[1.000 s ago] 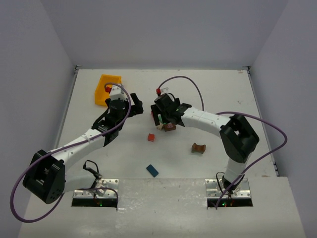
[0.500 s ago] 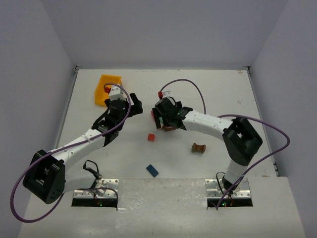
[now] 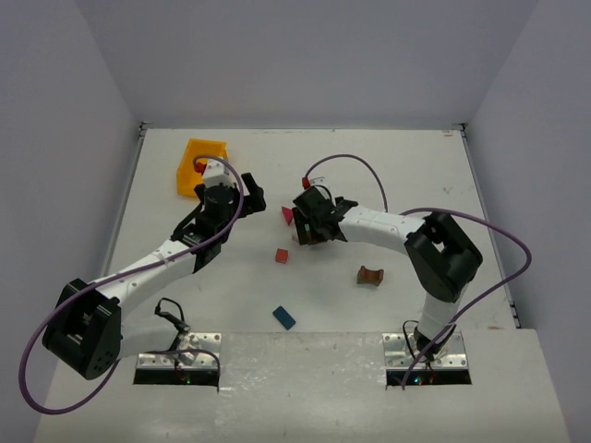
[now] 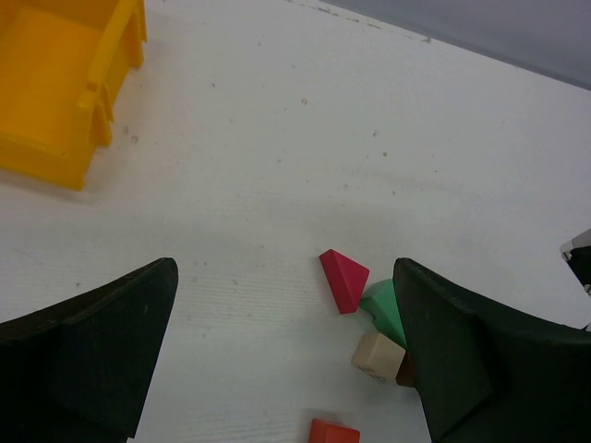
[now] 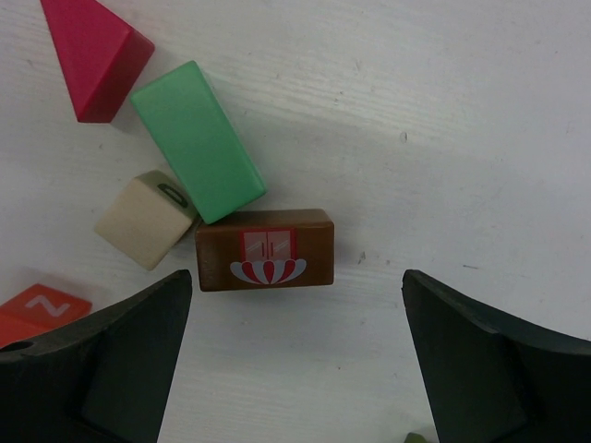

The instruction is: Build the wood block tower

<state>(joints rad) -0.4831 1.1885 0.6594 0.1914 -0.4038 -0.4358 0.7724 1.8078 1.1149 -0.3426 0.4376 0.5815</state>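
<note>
Robot test cell, a laboratory bench set-up. White table (image 3: 416,166) boxed on three sides by plain grey walls (image 3: 305,55); two white-and-black machines, the left arm (image 3: 148,263) and the right arm (image 3: 388,223), bolted on bare metal plates (image 3: 180,358) at the table's near edge; purple cables (image 3: 512,268) looping loose along both; yellow-orange plastic bin (image 3: 201,166) near the far left corner; small painted wood blocks (image 3: 281,256) scattered mid-table.

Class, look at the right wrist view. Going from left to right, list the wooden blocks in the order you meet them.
red block → magenta-red triangular prism → cream cube → green brick → brown brick
</note>
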